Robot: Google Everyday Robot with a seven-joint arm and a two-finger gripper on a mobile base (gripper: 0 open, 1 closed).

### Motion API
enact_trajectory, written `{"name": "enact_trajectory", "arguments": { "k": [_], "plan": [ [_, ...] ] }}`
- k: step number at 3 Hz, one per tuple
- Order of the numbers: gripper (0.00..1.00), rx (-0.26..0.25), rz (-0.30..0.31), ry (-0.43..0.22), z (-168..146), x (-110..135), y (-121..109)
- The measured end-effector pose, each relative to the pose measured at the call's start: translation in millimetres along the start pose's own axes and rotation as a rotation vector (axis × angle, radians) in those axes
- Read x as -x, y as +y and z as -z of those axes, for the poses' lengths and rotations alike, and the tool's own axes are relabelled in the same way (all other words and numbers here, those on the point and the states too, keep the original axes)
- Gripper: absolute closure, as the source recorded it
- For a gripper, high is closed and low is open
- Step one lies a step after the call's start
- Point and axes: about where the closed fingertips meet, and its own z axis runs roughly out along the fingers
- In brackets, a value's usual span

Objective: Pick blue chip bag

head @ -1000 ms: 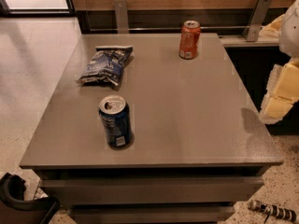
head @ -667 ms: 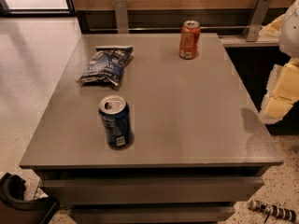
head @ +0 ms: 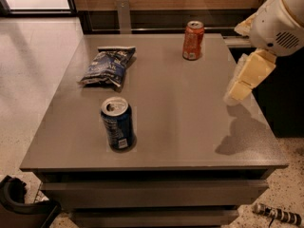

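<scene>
The blue chip bag [head: 108,66] is a crinkled dark-blue foil bag with white print. It lies flat on the far left part of the grey table [head: 180,113]. My gripper [head: 240,87], cream-coloured, hangs from the white arm [head: 280,23] over the table's right edge. It is far to the right of the bag and touches nothing.
An upright blue soda can [head: 117,123] stands near the front, just below the bag. An orange soda can [head: 193,40] stands at the back right. A wooden wall and metal posts [head: 123,14] run behind the table. A dark object [head: 19,203] sits on the floor at front left.
The arm and gripper have moved left, from beside the table's right edge to over it. The bag and both cans have not moved.
</scene>
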Motion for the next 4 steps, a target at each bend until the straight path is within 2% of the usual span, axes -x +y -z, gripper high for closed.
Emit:
{"name": "enact_trajectory", "arguments": {
  "k": [1,2,3,4],
  "plan": [
    [0.00,0.001,-0.045,-0.147,-25.2,45.9,-24.4],
    [0.00,0.013,-0.009,-0.199,-54.8,128.4,-51.2],
    [0.00,0.014,-0.009,-0.199,-55.3,128.8,-51.1],
    [0.00,0.028,-0.015,-0.229,-83.7,140.1,-63.5]
  ]
}}
